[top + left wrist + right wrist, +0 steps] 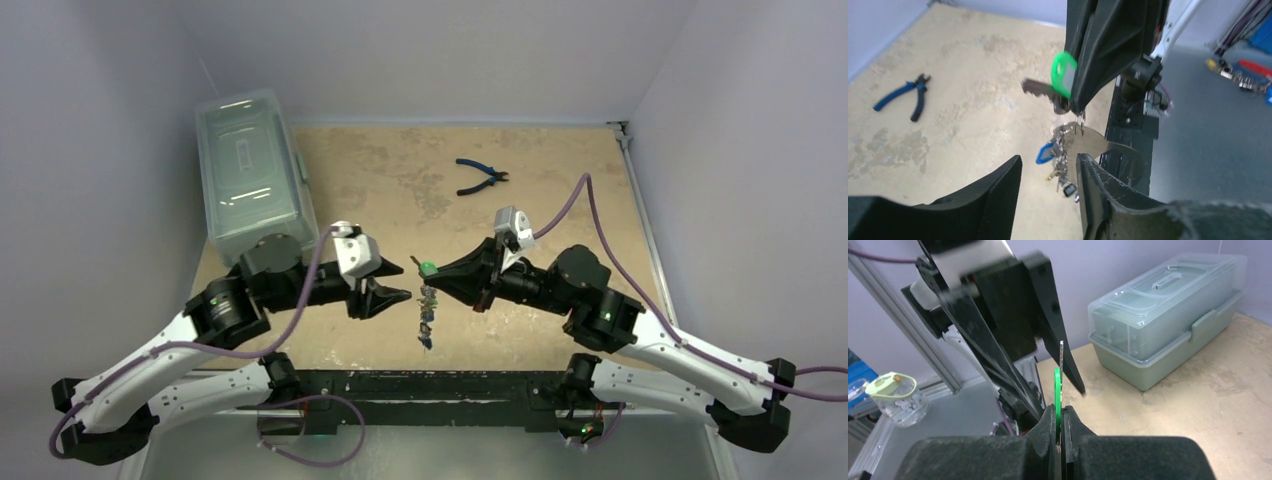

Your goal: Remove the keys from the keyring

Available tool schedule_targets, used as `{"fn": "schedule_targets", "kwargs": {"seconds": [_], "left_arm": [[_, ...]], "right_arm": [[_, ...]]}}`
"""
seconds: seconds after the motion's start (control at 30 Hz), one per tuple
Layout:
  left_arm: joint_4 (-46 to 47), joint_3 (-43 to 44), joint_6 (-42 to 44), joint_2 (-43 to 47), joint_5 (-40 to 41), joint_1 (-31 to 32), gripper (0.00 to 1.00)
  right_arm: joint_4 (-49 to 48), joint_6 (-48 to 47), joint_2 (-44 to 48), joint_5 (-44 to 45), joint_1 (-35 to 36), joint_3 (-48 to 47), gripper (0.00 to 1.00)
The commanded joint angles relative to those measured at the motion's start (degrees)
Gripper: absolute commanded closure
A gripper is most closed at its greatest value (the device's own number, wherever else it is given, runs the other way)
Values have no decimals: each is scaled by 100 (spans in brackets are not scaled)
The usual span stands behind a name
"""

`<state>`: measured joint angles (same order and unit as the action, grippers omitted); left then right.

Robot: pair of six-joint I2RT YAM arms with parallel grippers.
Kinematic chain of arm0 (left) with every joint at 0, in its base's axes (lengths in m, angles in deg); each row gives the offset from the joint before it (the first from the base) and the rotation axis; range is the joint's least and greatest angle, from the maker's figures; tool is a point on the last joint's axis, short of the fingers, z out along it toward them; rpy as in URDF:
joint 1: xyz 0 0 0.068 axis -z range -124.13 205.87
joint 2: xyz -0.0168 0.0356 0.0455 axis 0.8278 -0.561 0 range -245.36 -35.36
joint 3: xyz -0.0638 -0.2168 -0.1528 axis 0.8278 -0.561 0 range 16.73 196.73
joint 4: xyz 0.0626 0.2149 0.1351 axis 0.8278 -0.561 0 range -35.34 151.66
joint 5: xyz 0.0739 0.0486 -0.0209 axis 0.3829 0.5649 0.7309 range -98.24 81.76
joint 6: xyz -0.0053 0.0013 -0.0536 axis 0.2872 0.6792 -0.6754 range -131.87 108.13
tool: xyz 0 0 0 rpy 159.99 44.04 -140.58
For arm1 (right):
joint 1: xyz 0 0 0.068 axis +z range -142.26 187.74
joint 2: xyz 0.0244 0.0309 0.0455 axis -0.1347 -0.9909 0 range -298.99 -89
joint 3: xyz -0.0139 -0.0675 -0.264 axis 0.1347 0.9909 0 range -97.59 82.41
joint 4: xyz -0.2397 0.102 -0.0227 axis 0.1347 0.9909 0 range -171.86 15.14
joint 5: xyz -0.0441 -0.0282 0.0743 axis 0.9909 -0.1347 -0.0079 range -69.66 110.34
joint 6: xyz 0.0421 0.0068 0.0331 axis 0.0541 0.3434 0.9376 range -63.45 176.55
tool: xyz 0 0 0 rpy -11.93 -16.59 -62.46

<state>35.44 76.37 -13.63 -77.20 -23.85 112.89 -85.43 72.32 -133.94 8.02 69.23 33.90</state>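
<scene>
My right gripper (432, 279) is shut on the green-headed key (427, 268) and holds it above the table. The rest of the keys (427, 318) hang below it in a bunch. In the left wrist view the green key (1064, 75) sticks out of the right gripper's tip. Below it hang the pale keyring (1096, 140), a blue-tagged key (1046, 152) and several small keys (1064, 172). My left gripper (1049, 167) is open; the bunch hangs just beyond its fingertips (1004, 180), with the keyring beside its right finger. The right wrist view shows the green key (1057, 387) edge-on in the right gripper (1060, 412).
Blue-handled pliers (481, 177) lie at the far middle of the table, also in the left wrist view (902, 96). A clear lidded box (250, 172) stands at the far left, also in the right wrist view (1168, 315). The table's near edge (440, 376) is just below the bunch.
</scene>
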Motion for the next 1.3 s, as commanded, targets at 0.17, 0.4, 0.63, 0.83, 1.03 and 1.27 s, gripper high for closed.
{"fn": "schedule_targets", "kwargs": {"seconds": [0.17, 0.4, 0.63, 0.83, 1.03, 1.27], "left_arm": [[400, -275, 564, -18, -256, -15, 63], [278, -224, 616, -229, -516, -13, 62], [433, -160, 572, -227, -602, -15, 63], [282, -33, 626, -296, -622, -9, 64], [300, 39, 642, -338, -579, -13, 66], [429, 6, 595, -426, -605, -12, 78]], "right_arm": [[-669, 260, -86, 113, 1, -80, 100], [-843, 332, -176, 79, 3, 23, 100], [-837, 337, -250, 7, 1, 15, 100], [-800, 335, -273, -29, 3, 33, 100], [-805, 290, -335, -8, 3, 26, 100], [-865, 280, -362, 16, 3, 57, 100]]}}
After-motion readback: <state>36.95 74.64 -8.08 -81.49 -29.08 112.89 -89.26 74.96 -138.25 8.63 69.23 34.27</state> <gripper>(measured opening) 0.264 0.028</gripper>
